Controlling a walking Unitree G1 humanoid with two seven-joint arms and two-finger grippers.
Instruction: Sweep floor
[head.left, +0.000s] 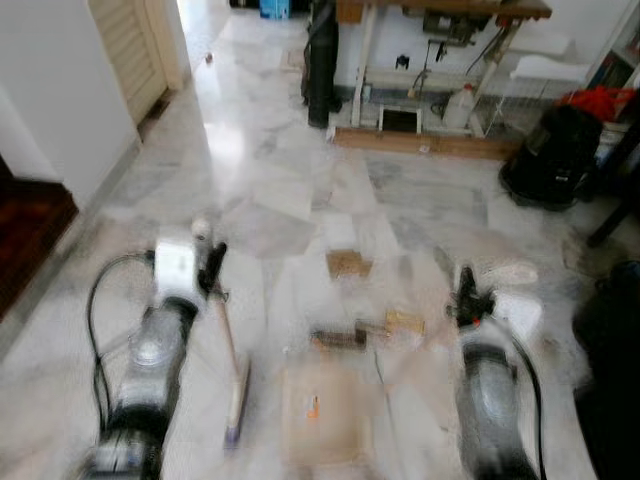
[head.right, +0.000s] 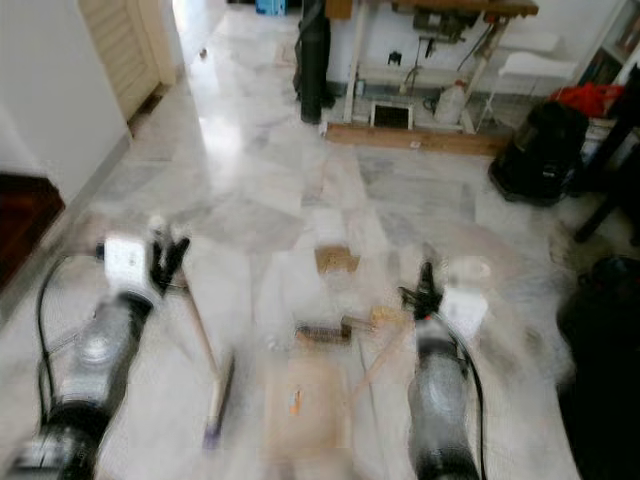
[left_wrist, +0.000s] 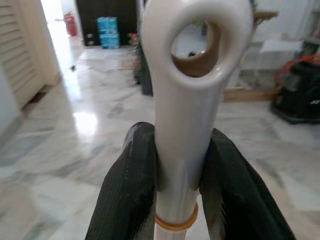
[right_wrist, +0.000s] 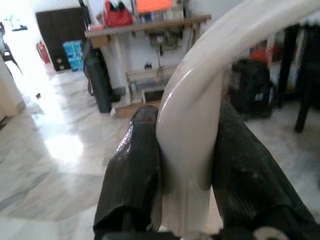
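The left gripper (left_wrist: 180, 185) is clamped on the white handle of the broom (head.left: 232, 372), just under the hanging hole at its top; in the head views the stick runs down from that gripper to a narrow head on the marble floor (head.left: 270, 190), between the two arms. The right gripper (right_wrist: 192, 165) is closed around the curved white handle of the dustpan (head.left: 320, 408), which lies flat on the floor near the robot. Ahead of the pan lies some debris (head.left: 348, 263): a brownish patch and, nearer, a dark piece and a pale brown piece; the head views are blurred, so I cannot say what the pieces are.

Several things may go wrong from here, in my judgement; the broom is held only at its very end, so a sideways push on the head could turn the handle between the fingers (left_wrist: 132, 190), and the stroke would then miss the debris; the polished floor looks slippery, so the pan may slide away when the broom pushes dirt against its lip, and the pieces would pass under or beside it; the farther patch is well apart from the pan, so a short stroke would leave it behind, while a strong one could scatter it toward the table (head.left: 440, 10) and the black bag (head.left: 552, 155) at the back; the blur suggests that the body is moving, which makes aiming harder.
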